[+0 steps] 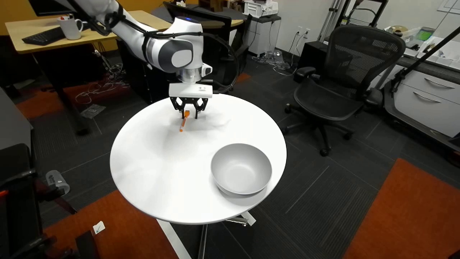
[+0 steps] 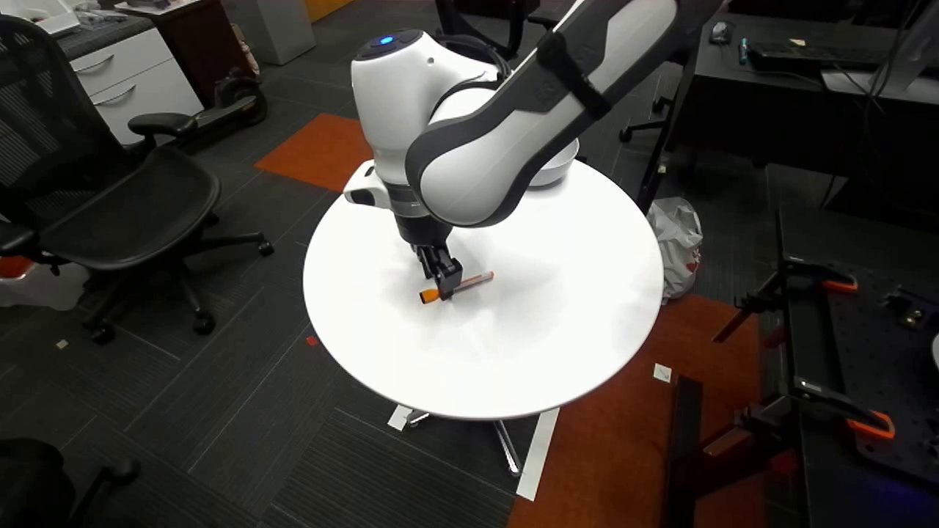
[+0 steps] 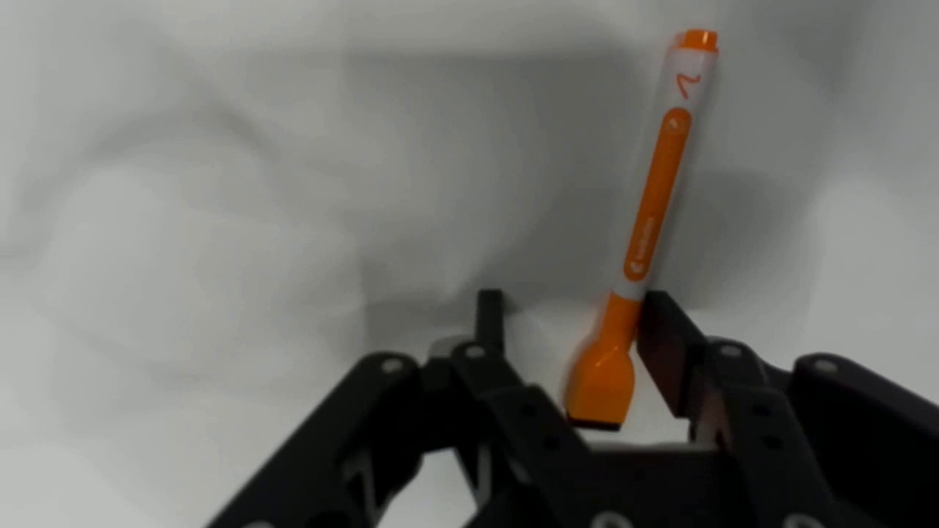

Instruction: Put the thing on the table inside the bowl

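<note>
The thing is an orange and white marker, also visible in an exterior view. It lies on the round white table. My gripper points down over it with fingertips at table height, as an exterior view also shows. In the wrist view the fingers are apart. The marker passes between them at its orange cap end, right beside the right finger and away from the left one. The silvery-grey bowl stands empty near the table's edge. The arm partly hides the bowl in an exterior view.
A black mesh office chair stands beside the table and shows in both exterior views. A wooden desk with a white mug is behind the arm. A dark bench with orange-tipped clamps stands off the table.
</note>
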You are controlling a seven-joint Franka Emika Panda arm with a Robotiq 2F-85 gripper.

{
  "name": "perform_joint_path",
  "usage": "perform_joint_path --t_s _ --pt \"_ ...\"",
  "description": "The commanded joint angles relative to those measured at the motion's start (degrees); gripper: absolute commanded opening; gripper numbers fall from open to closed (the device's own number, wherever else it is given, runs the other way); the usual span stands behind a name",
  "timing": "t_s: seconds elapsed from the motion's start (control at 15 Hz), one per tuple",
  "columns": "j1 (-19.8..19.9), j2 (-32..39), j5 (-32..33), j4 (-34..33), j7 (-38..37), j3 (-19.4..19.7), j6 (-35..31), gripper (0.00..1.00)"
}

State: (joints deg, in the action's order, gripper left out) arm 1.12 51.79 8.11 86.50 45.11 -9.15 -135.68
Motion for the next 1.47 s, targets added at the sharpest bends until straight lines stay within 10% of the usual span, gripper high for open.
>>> perform_joint_path --t_s 0.0,0.2,1.4 --pt "1.03 1.19 -1.11 -1.73 1.71 -1.27 0.65 0.21" --pt "1.03 1.37 -1.09 -2.04 1.69 -1.34 0.73 0.00" --pt "11.80 -22.29 -15.98 25.42 -3.31 -3.49 -21.41 0.03"
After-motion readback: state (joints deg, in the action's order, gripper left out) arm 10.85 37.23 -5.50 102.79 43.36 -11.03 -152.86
